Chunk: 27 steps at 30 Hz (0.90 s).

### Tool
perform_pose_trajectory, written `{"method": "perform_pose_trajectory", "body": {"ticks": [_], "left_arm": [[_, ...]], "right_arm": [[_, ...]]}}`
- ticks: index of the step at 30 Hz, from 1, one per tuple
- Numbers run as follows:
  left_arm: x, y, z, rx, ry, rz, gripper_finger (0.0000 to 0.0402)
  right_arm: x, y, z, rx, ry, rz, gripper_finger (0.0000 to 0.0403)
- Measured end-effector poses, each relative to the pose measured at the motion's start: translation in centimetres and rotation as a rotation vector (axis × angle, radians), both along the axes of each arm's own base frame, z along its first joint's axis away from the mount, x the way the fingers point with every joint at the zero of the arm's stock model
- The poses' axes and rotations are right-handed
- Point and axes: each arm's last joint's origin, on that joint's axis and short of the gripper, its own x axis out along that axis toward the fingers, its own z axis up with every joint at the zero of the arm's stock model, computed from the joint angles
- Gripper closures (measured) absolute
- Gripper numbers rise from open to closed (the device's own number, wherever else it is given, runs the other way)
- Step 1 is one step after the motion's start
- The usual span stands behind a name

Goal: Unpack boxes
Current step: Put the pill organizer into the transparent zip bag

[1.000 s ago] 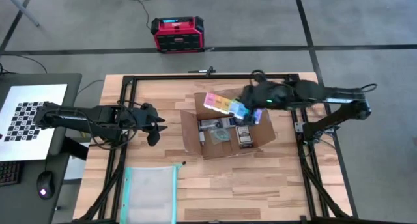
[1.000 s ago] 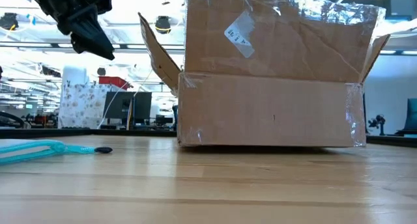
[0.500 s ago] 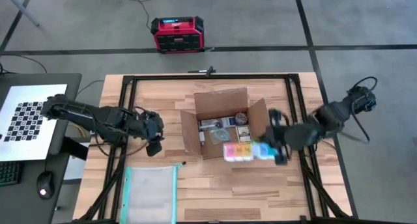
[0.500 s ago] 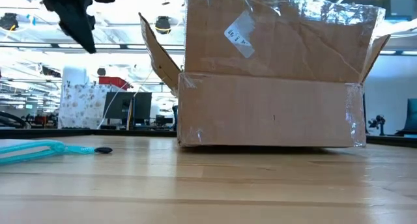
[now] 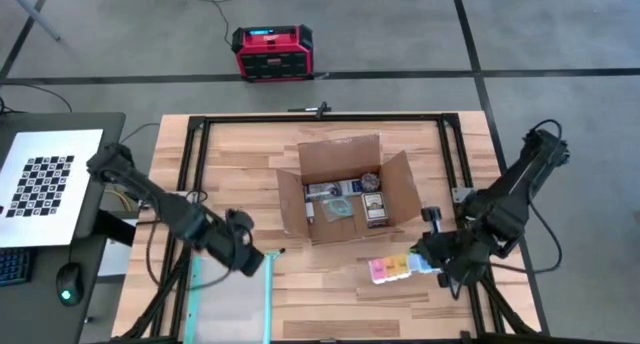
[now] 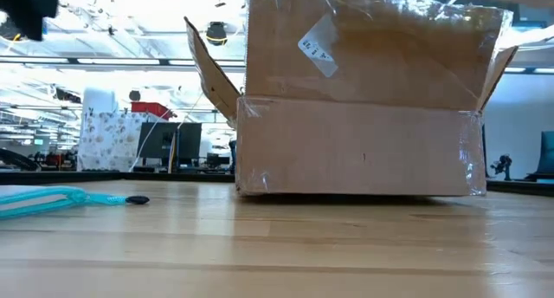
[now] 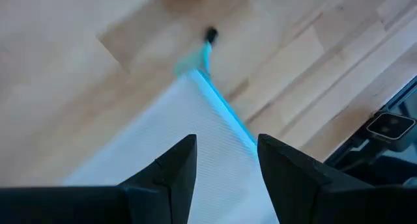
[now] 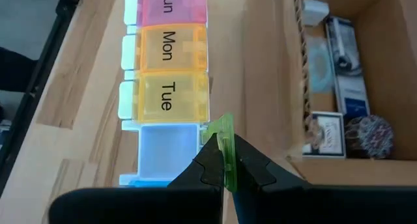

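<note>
Left end effector (image 5: 243,256): held over the near-left of the bench (image 5: 250,164), above the top edge of the clear teal-edged pouch (image 5: 232,299); fingers (image 7: 171,172) seen parted, nothing between them.
Cardboard box (image 5: 345,189): set mid-bench, opening upward, four flaps spread; long axis judged to run across the bench, left to right; small packets seen inside.
Pill organiser (image 5: 392,268): carried just near-right of the box; long axis roughly across the bench; Sun, Mon, Tue lids read in the right wrist view.
Right end effector (image 5: 437,259): closed on the organiser's green compartment (image 8: 225,149).
Step in hand: organiser judged best lowered flat, clear of the flap, before release.
</note>
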Motion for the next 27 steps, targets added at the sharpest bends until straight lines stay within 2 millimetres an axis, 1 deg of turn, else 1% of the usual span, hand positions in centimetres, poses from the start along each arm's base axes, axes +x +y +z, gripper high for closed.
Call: {"method": "perform_pose_trajectory", "body": {"ticks": [4,8,10,13,15,18,23,27], "left_arm": [[1.6,-2.8,-2.0,-0.055,-0.02,0.035,0.0255],[3.5,-5.3,-4.6,-0.089,-0.052,0.028,0.0255],[4.1,-6.1,-6.1,-0.086,-0.033,0.05,0.0255],[4.4,-7.2,-8.4,-0.075,0.017,0.104,0.0255],[4.6,-7.7,-9.7,-0.063,0.051,0.147,0.0255],[4.6,-8.0,-10.9,-0.042,0.064,0.19,0.0255],[4.6,-7.9,-11.5,0.013,0.046,0.227,0.0255],[4.0,-7.3,-11.6,0.081,0.103,0.242,0.0259]], "right_arm": [[-0.1,0.8,-0.7,0.036,-0.028,0.019,0.0403],[-0.2,1.5,-1.2,0.075,-0.059,0.044,0.0403],[-0.3,1.8,-1.2,0.09,-0.071,0.053,0.0403],[-0.3,2.0,-1.1,0.103,-0.091,0.055,0.0403],[-0.3,2.0,-1.1,0.101,-0.089,0.048,0.0403],[-0.3,2.0,-1.2,0.106,-0.086,0.037,0.0403],[-0.1,2.1,-1.4,0.098,-0.081,0.031,0.0403],[0.0,2.0,-1.4,0.103,-0.082,0.019,0.0403]]}}
